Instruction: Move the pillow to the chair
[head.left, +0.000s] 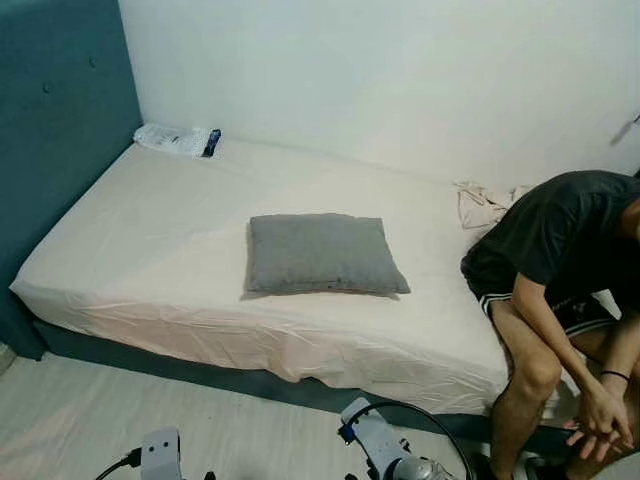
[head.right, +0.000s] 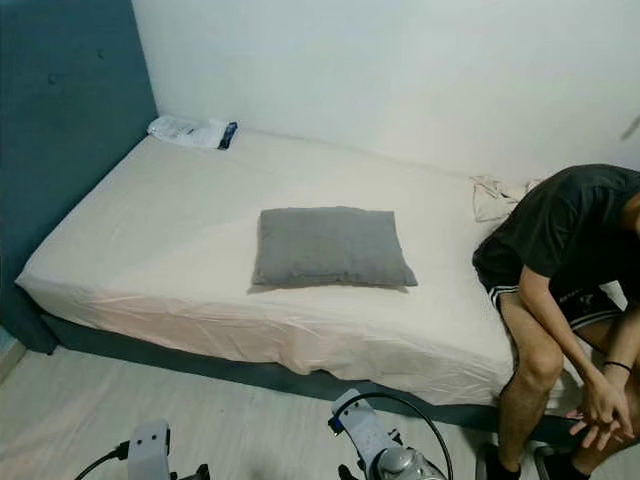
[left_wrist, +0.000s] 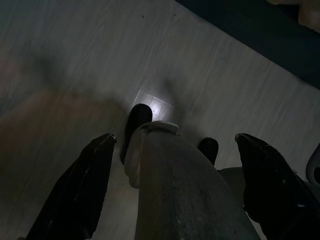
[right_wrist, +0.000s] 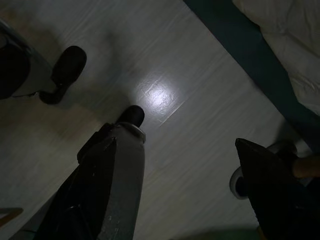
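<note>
Lying mid-bed: pillow (head.left: 322, 254) | both grippers (left_wrist: 170, 165) (right_wrist: 175, 170) spread apart, well below, over floor

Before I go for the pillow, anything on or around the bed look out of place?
The grey pillow lies flat mid-mattress, not at the headboard. A white packet sits in the far corner by the headboard, and a crumpled cloth lies beside the seated person. Nothing looks spilled or damaged. Both grippers hang open over the floor.

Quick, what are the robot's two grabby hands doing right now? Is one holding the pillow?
Left gripper: open, holding nothing, hanging over the floor.
Right gripper: open, holding nothing, hanging over the floor.
The pillow lies on the bed.
</note>
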